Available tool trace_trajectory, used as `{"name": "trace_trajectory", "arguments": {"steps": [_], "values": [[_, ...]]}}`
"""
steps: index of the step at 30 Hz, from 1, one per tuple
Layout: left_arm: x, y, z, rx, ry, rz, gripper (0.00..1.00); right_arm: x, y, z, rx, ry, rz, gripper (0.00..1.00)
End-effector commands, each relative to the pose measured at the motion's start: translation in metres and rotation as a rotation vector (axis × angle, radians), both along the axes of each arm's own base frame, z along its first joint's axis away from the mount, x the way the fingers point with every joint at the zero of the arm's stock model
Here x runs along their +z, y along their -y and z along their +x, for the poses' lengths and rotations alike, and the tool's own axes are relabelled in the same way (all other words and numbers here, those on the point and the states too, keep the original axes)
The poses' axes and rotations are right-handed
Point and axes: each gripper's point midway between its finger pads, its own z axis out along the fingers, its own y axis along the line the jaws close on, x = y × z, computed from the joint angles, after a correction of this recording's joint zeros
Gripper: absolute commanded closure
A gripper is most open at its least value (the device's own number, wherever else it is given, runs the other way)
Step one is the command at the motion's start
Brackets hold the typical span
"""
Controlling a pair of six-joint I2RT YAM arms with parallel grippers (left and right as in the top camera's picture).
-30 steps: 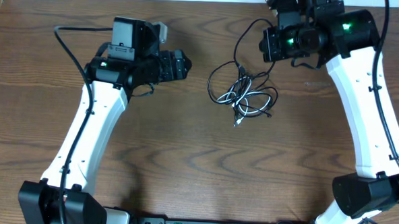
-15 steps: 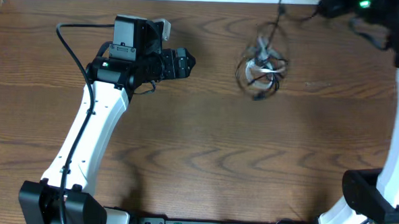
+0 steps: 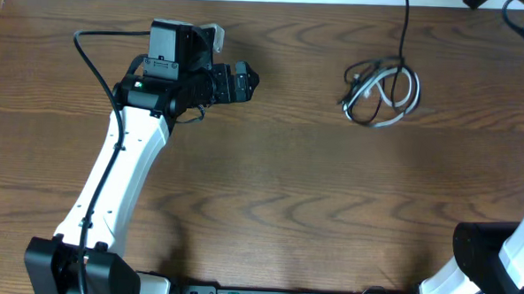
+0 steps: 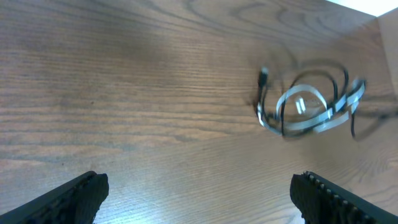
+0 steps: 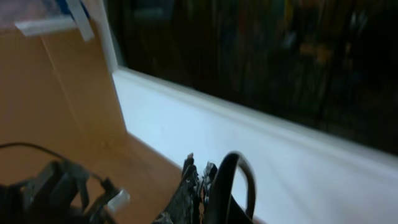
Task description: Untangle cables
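Brown wood grain fills most of what I see: above the table [image 3: 287, 192] hang the cables [image 3: 384, 86], a small knot of thin cords, and I take that knot as my mark. It is black loops wound through one white-grey cord [image 3: 408, 93], which curves round the knot's right side. From the top of the knot a single black strand [image 3: 404, 29] runs straight up to the far edge of the overhead view. In my left wrist camera the knot is smeared; it hangs above the wood. A small plug end [image 4: 262, 76] sticks up at its left side.

My left gripper [image 3: 245, 80] sits well to the left of the cables, about level with them, its tip pointed their way and touching nothing. Its fingers [image 4: 71, 199] are spread wide, one at each lower corner of the wrist view, with bare wood between them and the knot ahead, nearer the right-hand finger.

My right arm leaves the overhead view at the corner above and to the right of the knot. My right gripper [image 5: 189, 196] shows only as dark blurred shapes low in its own camera, with a black loop [image 5: 231, 177] just beside them. Those fingers are pinched on a black cord.
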Motion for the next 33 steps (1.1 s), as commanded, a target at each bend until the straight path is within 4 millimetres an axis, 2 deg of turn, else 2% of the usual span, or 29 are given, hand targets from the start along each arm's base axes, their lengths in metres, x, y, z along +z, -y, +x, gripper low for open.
{"name": "trace_trajectory", "arguments": {"steps": [1,6,8,10,13,17,21,23,27,28,30,33], "values": [[-0.005,-0.002,0.002,-0.002,0.000,0.012,0.01,0.030,-0.002,-0.016,0.031,0.086,0.050,0.99],[-0.005,-0.002,0.002,-0.003,0.001,0.012,0.01,0.076,0.001,-0.032,0.043,0.242,0.128,0.99],[-0.005,-0.002,0.002,-0.003,0.001,0.012,0.01,0.086,0.003,-0.038,0.037,0.279,0.140,0.99],[-0.005,-0.002,0.002,-0.003,0.001,0.012,0.01,0.082,0.004,-0.036,0.025,0.257,0.141,0.99],[-0.005,-0.001,0.002,-0.008,0.004,0.012,0.01,0.050,0.005,-0.019,-0.002,0.126,0.115,0.99],[0.008,0.021,-0.005,-0.197,0.087,-0.034,0.01,-0.012,0.006,0.011,-0.033,-0.103,0.066,0.99],[0.024,0.034,-0.007,-0.267,0.144,-0.098,0.01,-0.080,0.005,0.041,-0.046,-0.347,0.047,0.99],[0.028,0.041,-0.010,-0.296,0.152,-0.118,0.01,-0.104,0.003,0.053,-0.047,-0.420,0.041,0.99],[0.027,0.061,-0.021,-0.361,0.158,-0.110,0.01,-0.138,0.003,0.073,-0.055,-0.523,0.048,0.99],[0.027,0.073,-0.027,-0.404,0.170,-0.106,0.01,-0.146,0.002,0.078,-0.055,-0.541,0.047,0.99],[0.029,0.090,-0.034,-0.461,0.197,-0.094,0.01,-0.152,0.002,0.082,-0.056,-0.557,0.047,0.99],[0.027,0.104,-0.033,-0.466,0.237,-0.041,0.01,-0.154,0.002,0.083,-0.055,-0.562,0.047,0.99]]}}
